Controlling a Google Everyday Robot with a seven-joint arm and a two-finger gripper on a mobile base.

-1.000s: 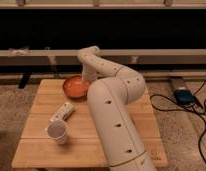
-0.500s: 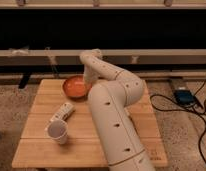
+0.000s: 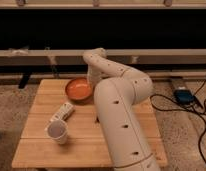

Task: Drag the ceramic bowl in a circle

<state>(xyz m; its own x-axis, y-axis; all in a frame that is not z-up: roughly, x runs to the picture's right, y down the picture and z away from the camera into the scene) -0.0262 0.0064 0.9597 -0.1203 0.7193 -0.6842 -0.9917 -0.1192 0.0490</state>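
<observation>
- On the far half of the wooden table (image 3: 41,150), left of centre, the ceramic bowl (image 3: 77,90) sat upright, its inside glossy orange.
- Over the table's far edge, the gripper (image 3: 92,86) hung from the white arm (image 3: 116,110), down by the bowl's right rim.
- The gripper was closed; whether it was holding anything could not be told.
- On the table's near left part, a white paper cup (image 3: 58,131) stood upright.
- Right of the table, a blue box (image 3: 183,95) lay on the floor (image 3: 11,105).
</observation>
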